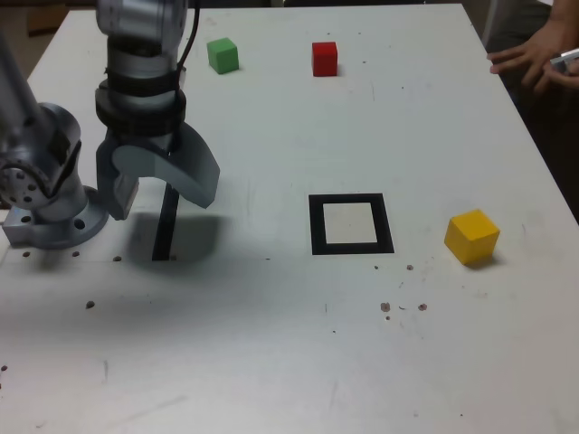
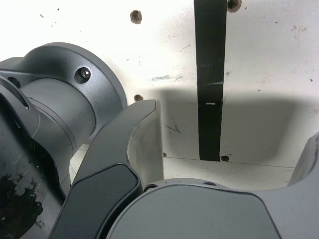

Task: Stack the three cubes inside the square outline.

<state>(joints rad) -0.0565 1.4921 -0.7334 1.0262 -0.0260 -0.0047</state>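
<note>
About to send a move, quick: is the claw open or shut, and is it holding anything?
Claw: open, holding nothing, above the black strip.

- No text, label, brand or number can be read anywhere in either view.
- The cubes' faces are plain and bear no markings.

Matt blocks and grey metal on a worn white table

The table [image 1: 271, 362] is looking like smooth white board, matt, with small dark specks and scratches. The green cube [image 1: 223, 55], the red cube [image 1: 325, 59] and the yellow cube [image 1: 471, 236] are showing plain matt faces. The square outline [image 1: 350, 224] and the black strip [image 2: 210, 79] are looking like flat matt tape. The gripper [image 1: 161, 185] is showing smooth grey metal with a soft sheen.
</note>
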